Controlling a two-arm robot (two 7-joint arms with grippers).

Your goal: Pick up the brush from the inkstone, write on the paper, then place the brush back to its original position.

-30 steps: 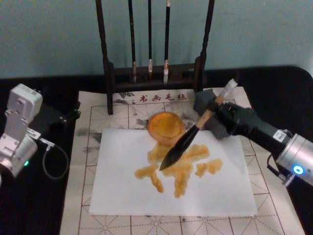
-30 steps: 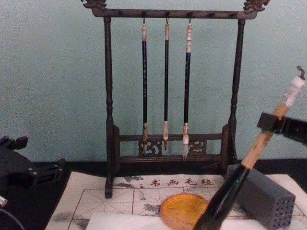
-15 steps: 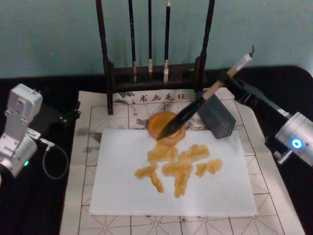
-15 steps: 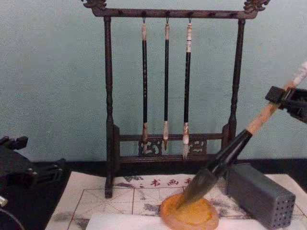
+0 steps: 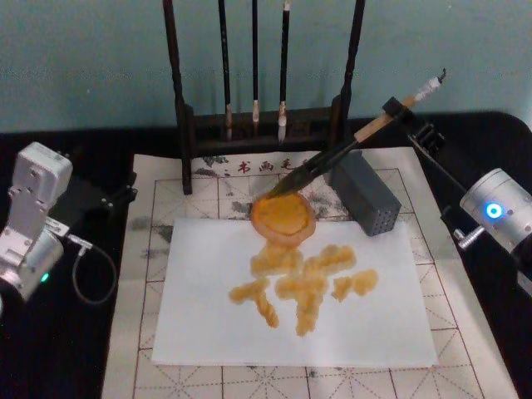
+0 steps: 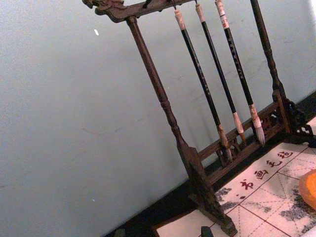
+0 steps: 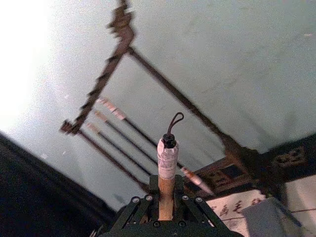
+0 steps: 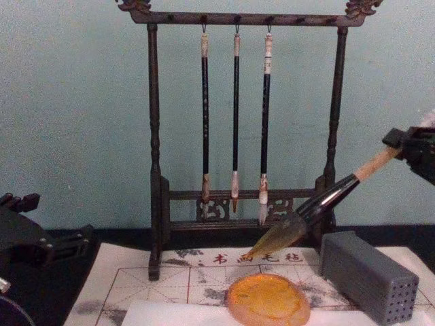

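The brush (image 5: 332,158) slants low across the table, and my right gripper (image 5: 401,111) is shut on its tan upper handle. Its dark pointed bristles (image 8: 277,236) hang just above the far rim of the round orange inkstone (image 5: 283,216), clear of the dish (image 8: 267,300). In the right wrist view the white end cap (image 7: 167,154) sticks up between the gripper's fingers (image 7: 134,206). The white paper (image 5: 366,324) lies in front of the inkstone and bears several orange strokes (image 5: 299,278). My left gripper (image 5: 91,198) rests parked at the table's left edge.
A dark wooden rack (image 5: 181,100) with three thin hanging brushes (image 8: 235,115) stands at the back. A grey rectangular block with small holes (image 5: 366,193) sits right of the inkstone, under the brush handle. A gridded felt mat (image 5: 150,249) lies under the paper.
The brush left the paper, dipped into the inkstone, and has now risen off it with a flatter tilt. My right gripper drew back to the right. The left arm stayed still.
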